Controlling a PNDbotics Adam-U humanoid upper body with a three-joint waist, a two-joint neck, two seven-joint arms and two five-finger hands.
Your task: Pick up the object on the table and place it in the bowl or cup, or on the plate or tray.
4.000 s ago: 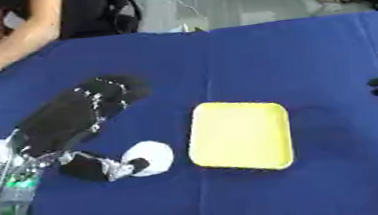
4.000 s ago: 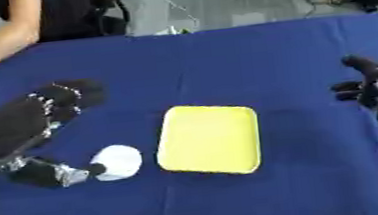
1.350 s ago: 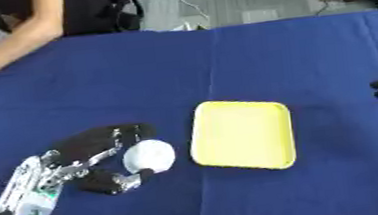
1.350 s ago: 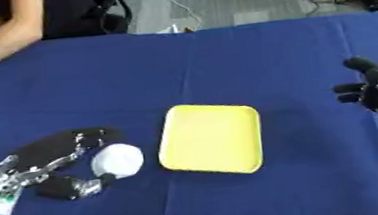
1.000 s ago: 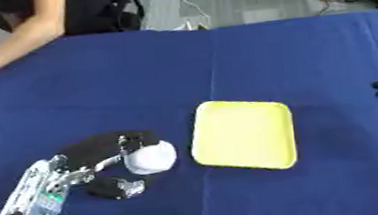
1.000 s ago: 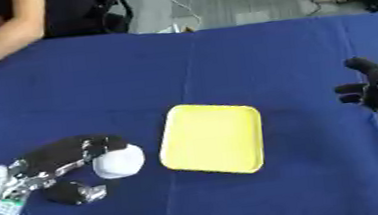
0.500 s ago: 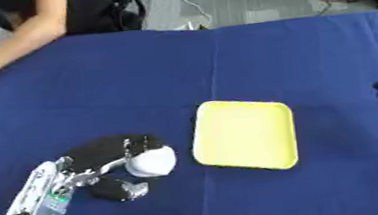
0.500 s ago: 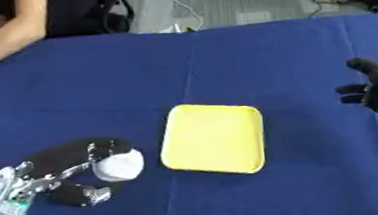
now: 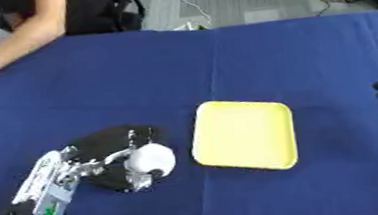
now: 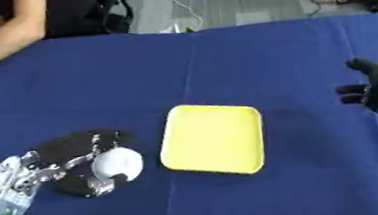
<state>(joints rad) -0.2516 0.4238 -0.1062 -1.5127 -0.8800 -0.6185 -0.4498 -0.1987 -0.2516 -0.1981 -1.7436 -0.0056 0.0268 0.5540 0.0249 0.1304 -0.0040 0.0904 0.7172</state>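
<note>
My left robot hand (image 9: 114, 155) lies low on the blue counter (image 9: 223, 60), near its front left corner, with my silver and black forearm running down toward the lower left edge. Its fingers and thumb are curled round a small white ball (image 9: 152, 160), grasping it from the left side. I cannot tell whether the ball touches the cloth or sits just above it.

Just to the right of the ball, with a narrow strip of blue showing between them, lies a yellow tray (image 9: 244, 134). It is roughly square with rounded corners and a raised rim, turned slightly askew, and nothing lies in it.

My right robot hand (image 10: 376, 91) shows at the right edge of the counter, well apart from the tray. Its dark fingers are relaxed and spread, pointing left, in toward the middle of the counter, and it holds nothing.
</note>
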